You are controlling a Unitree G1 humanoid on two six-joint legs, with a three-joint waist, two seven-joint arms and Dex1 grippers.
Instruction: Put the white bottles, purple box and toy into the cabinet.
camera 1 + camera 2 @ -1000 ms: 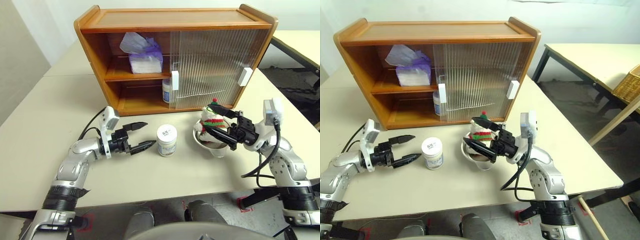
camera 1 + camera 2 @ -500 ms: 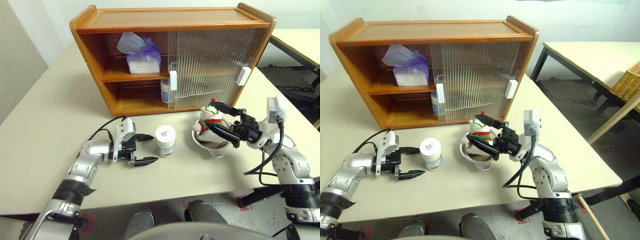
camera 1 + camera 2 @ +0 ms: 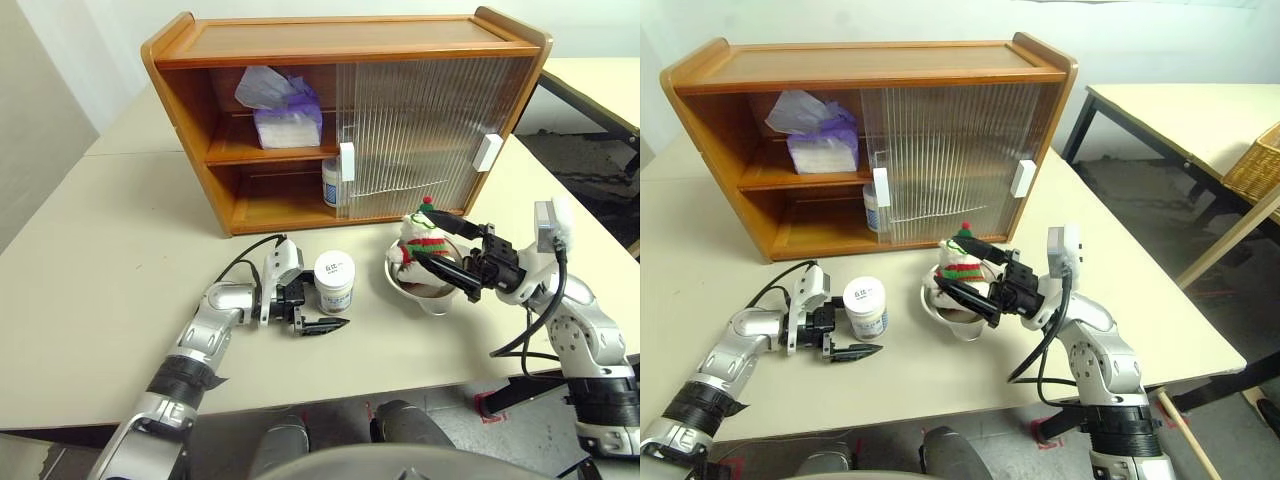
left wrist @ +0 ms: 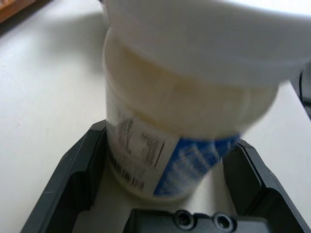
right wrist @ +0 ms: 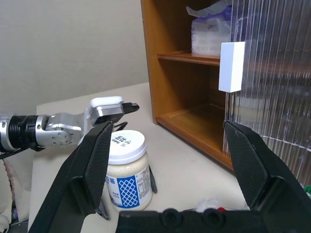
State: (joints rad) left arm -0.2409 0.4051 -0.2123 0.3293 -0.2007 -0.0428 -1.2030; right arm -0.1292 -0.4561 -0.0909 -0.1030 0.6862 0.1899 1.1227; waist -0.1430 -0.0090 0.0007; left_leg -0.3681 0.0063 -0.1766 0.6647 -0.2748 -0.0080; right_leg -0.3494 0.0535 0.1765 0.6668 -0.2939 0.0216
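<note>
Left pincer (image 3: 318,308) spread wide round the jar (image 3: 334,282) in front of the cabinet (image 3: 345,110), probably not touching, ready to clamp. Right pincer (image 3: 441,251) spread over the toy (image 3: 419,244), empty.

A cream-topped table (image 3: 90,250) is set against pale walls (image 3: 60,70). A second table (image 3: 1170,115) of the same colour, carried on dark legs, is seen beyond its far right corner, with grey floor (image 3: 1140,215) between them. A wicker basket (image 3: 1255,165) is placed at that table's right edge.
</note>
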